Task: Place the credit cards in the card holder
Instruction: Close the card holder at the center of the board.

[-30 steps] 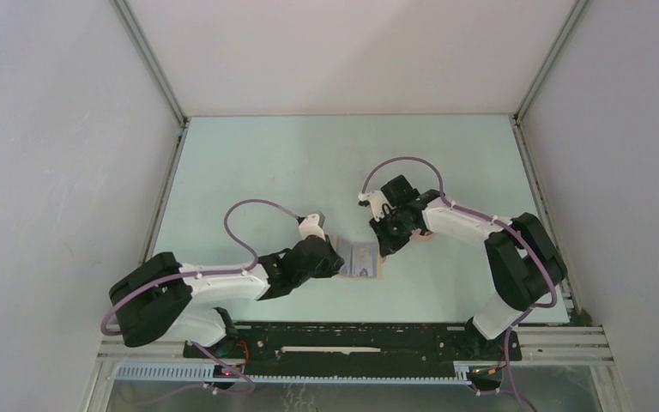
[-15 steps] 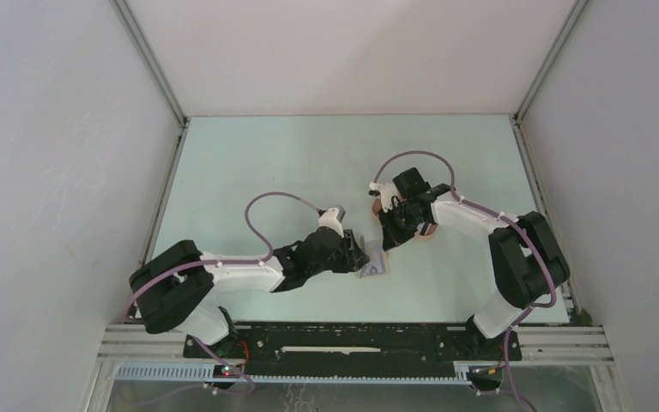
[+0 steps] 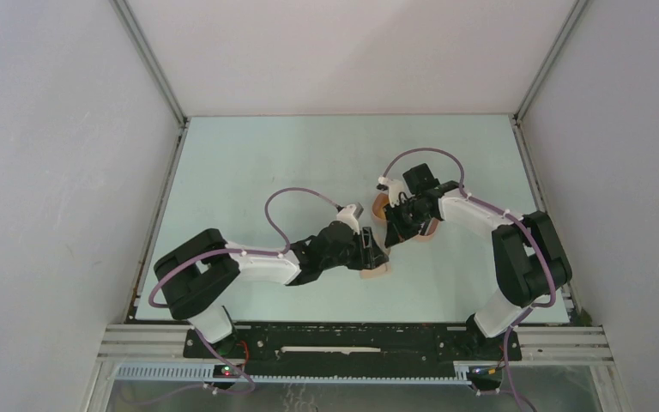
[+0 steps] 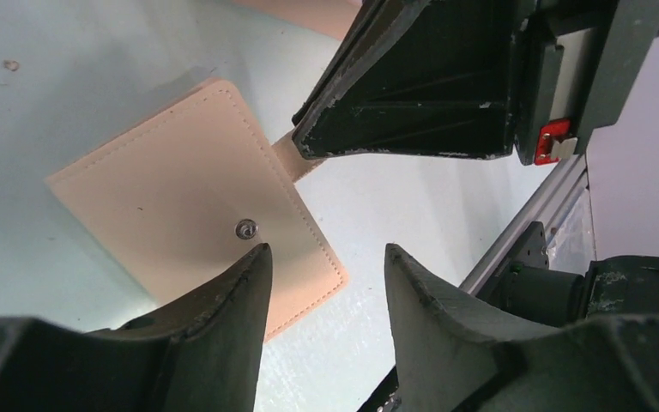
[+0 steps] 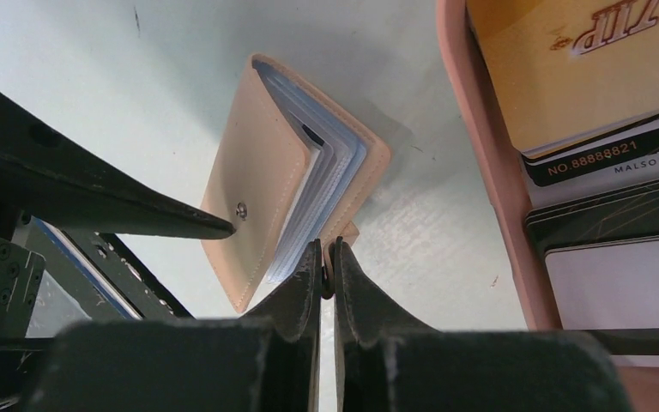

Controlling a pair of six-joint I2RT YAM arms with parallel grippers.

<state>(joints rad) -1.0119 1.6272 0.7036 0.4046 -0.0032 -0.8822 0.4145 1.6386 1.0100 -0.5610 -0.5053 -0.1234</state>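
The folded card holder (image 5: 257, 180) lies mid-frame, right hand (image 5: 327, 257) pinched on its snap tab (image 4: 285, 159), left hand (image 4: 326, 257) part-open and empty over it (credit cards (image 5: 566, 77) wait in the tray (image 5: 480, 154)); I'd anchor the tab while the left folds it shut.

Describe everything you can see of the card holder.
The card holder is a tan, leather-look bifold with stitched edges and a metal snap stud on its cover. It lies folded almost shut on the table, pale sleeves fanning from its open side. The right gripper pinches its tab; the left gripper hovers open over it.
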